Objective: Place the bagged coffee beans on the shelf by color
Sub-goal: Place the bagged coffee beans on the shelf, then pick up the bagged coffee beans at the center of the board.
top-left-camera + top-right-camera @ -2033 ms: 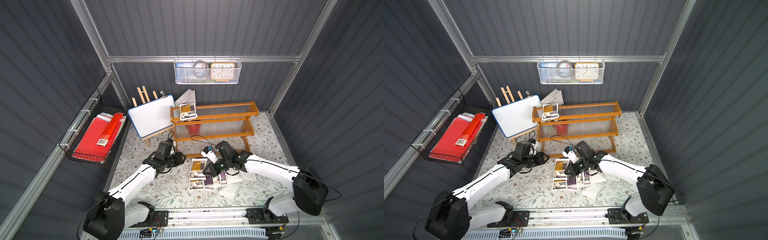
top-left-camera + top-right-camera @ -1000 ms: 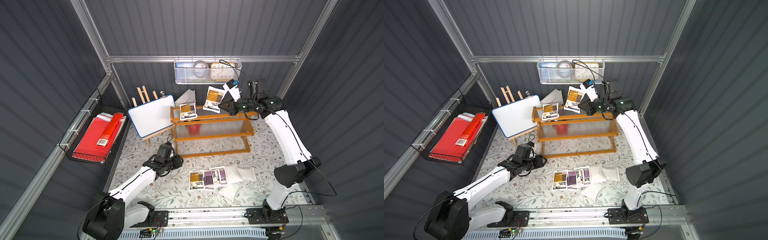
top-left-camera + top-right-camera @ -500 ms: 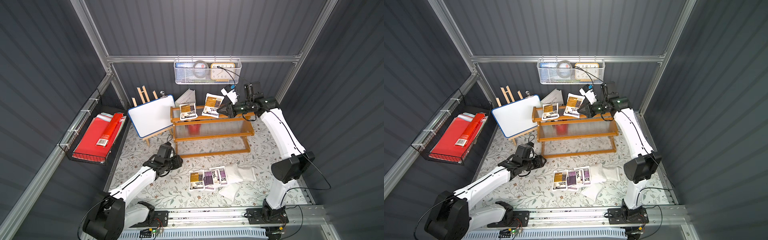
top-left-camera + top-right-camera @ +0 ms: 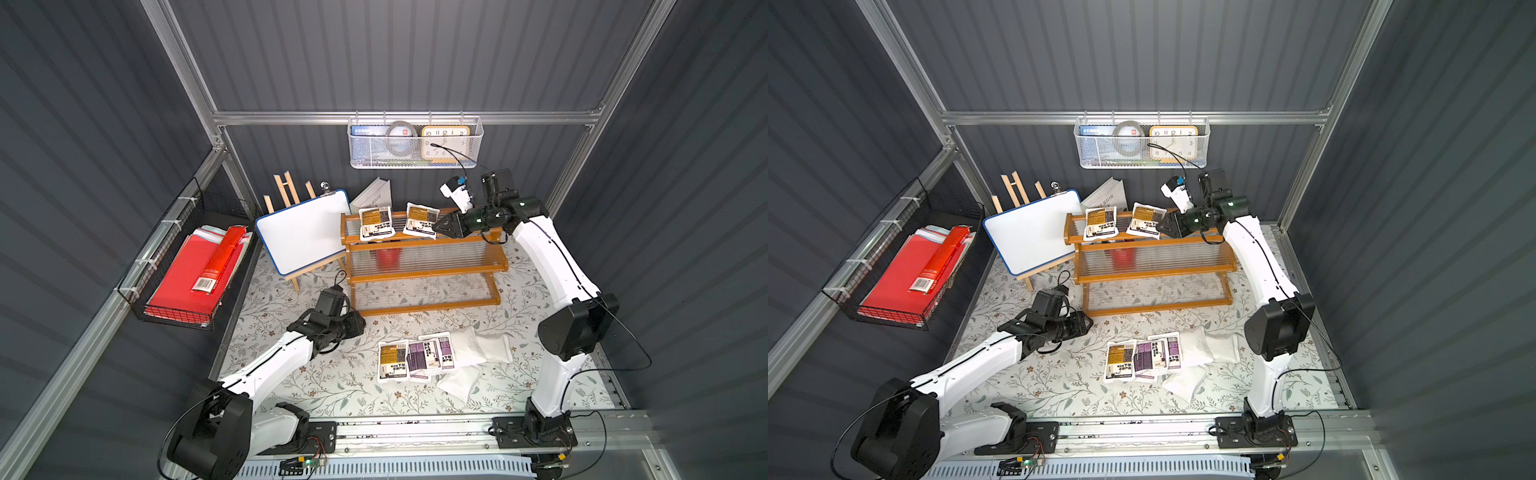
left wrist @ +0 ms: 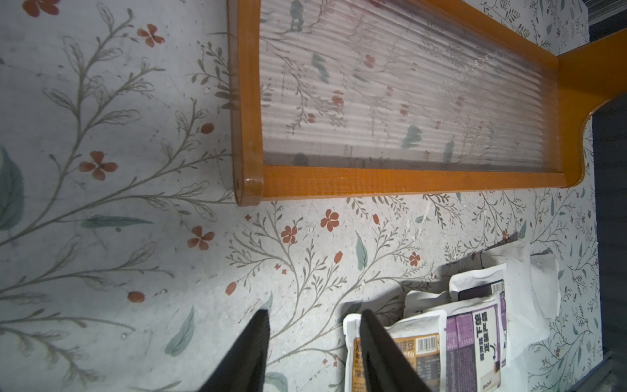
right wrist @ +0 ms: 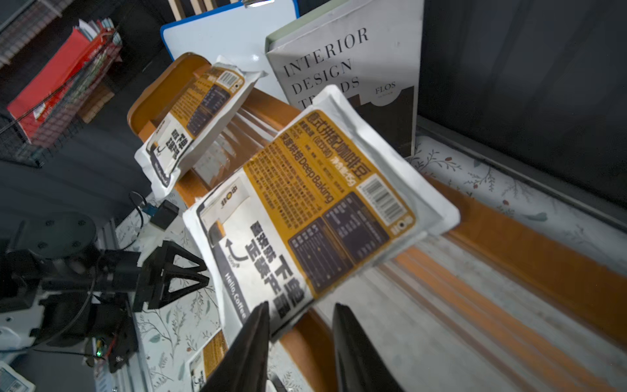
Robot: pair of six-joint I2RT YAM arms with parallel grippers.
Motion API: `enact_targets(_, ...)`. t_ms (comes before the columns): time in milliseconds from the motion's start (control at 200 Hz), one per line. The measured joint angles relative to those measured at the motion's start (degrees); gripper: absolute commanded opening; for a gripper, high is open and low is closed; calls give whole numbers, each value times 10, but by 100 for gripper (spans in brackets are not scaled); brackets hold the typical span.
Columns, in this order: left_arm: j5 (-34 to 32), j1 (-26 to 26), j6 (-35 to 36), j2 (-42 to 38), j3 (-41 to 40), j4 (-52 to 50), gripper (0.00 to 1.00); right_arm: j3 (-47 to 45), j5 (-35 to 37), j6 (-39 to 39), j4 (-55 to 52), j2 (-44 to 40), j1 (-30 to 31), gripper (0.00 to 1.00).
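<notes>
The shelf (image 4: 424, 272) (image 4: 1154, 272) stands at the back of the mat. Two orange-brown bagged coffee beans (image 4: 376, 223) (image 4: 422, 220) lie side by side on its top tier. My right gripper (image 4: 441, 226) (image 6: 301, 305) is open just to the right of the second pouch (image 6: 305, 203), whose near corner lies by one finger. Low over the mat, my left gripper (image 4: 361, 326) (image 5: 314, 311) is open and empty, left of a pile holding an orange-brown pouch (image 4: 392, 361) (image 5: 417, 353), purple pouches (image 4: 419, 359) and white-backed pouches (image 4: 469, 351).
A whiteboard on an easel (image 4: 303, 235) leans left of the shelf, with a book (image 4: 374, 198) behind the shelf. A white wire basket (image 4: 415, 153) hangs on the back wall. A black wire basket (image 4: 183, 282) with red folders hangs on the left wall.
The right arm brought the second orange-brown pouch down onto the top tier beside the first, and its jaws have opened off it. The left arm has not moved.
</notes>
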Motion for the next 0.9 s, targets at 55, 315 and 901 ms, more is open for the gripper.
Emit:
enact_targets(55,0,0,0,1,0,0,48,-8,14,7,9,-9,0,52)
enact_targets(315,1,0,13,8,0,1,48,-87,80,34,82,-116,-2,59)
enact_targets(901,67,-91,43,124,5,3,40,-716,107,267,314,-332,310,54)
